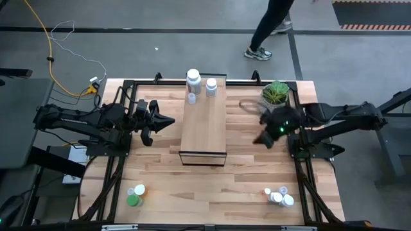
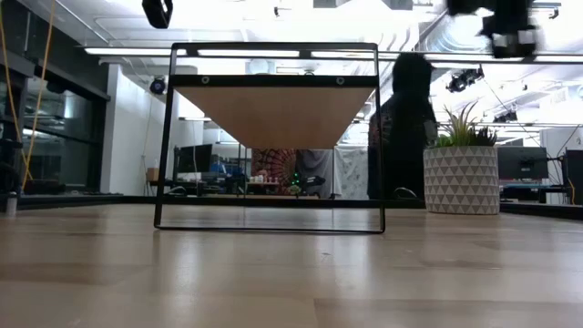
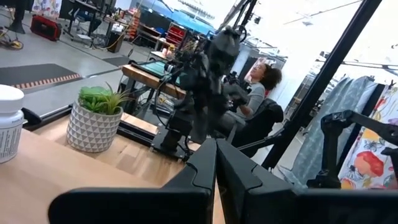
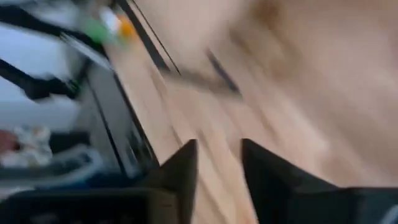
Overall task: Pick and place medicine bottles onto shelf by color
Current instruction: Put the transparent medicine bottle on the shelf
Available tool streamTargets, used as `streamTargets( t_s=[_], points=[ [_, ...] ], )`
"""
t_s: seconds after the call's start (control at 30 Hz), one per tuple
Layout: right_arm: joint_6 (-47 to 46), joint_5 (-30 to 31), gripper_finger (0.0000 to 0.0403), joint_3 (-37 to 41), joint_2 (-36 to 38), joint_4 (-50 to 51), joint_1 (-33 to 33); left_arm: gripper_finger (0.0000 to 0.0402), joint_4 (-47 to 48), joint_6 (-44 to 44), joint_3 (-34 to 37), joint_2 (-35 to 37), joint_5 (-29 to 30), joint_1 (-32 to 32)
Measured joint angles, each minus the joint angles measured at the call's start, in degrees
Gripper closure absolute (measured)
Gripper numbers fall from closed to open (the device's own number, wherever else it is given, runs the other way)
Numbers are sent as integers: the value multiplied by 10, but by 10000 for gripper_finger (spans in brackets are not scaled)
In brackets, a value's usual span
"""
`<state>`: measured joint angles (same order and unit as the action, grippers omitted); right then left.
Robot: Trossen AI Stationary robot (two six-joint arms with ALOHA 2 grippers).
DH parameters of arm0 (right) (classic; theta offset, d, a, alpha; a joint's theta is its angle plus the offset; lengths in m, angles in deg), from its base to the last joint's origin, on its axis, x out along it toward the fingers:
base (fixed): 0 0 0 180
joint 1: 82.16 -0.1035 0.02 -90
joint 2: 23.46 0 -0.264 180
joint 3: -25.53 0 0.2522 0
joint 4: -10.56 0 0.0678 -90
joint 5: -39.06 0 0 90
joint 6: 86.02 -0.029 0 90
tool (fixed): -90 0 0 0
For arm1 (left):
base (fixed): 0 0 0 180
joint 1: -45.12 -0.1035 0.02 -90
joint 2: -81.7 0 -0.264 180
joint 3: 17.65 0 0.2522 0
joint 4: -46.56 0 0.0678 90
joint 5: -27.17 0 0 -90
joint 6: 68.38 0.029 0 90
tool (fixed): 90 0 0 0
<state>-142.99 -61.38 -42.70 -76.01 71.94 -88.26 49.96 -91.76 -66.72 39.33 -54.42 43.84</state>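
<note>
The shelf point(image 1: 204, 128), a pale-wood plank on a thin black frame, stands mid-table. Three white medicine bottles point(image 1: 193, 78) stand on its far end; one of them point(image 3: 9, 121) shows in the left wrist view. A green bottle and an orange-capped one point(image 1: 135, 194) stand on the table at the near left. Several small white ones point(image 1: 279, 196) stand at the near right. My left gripper point(image 1: 168, 120) hovers left of the shelf, shut and empty. My right gripper point(image 4: 219, 162) hangs right of the shelf, tipped down over bare wood, open with nothing between its fingers.
A potted green plant point(image 1: 276, 94) stands at the far right of the table, close behind my right arm. A black frame point(image 1: 128, 86) runs around the table's edges. A person point(image 1: 270, 32) walks on the floor beyond the far edge.
</note>
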Motion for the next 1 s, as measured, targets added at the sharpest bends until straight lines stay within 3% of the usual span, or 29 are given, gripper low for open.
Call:
streamTargets(
  t_s=[0.23,0.4,0.6,0.87,1.0],
  points=[
    [-236,-3,138,0,0,164,-169,401,3,0,0,0,0,0],
    [-442,35,80,0,-5,181,-296,401,3,6,0,0,-1,0],
    [-602,57,69,0,-52,182,-402,402,3,10,0,0,-1,-2],
    [-695,36,68,3,-119,173,-456,402,3,10,0,0,-1,-2],
    [-751,29,68,76,-106,47,-481,402,3,10,0,0,-1,-2]
  ],
)
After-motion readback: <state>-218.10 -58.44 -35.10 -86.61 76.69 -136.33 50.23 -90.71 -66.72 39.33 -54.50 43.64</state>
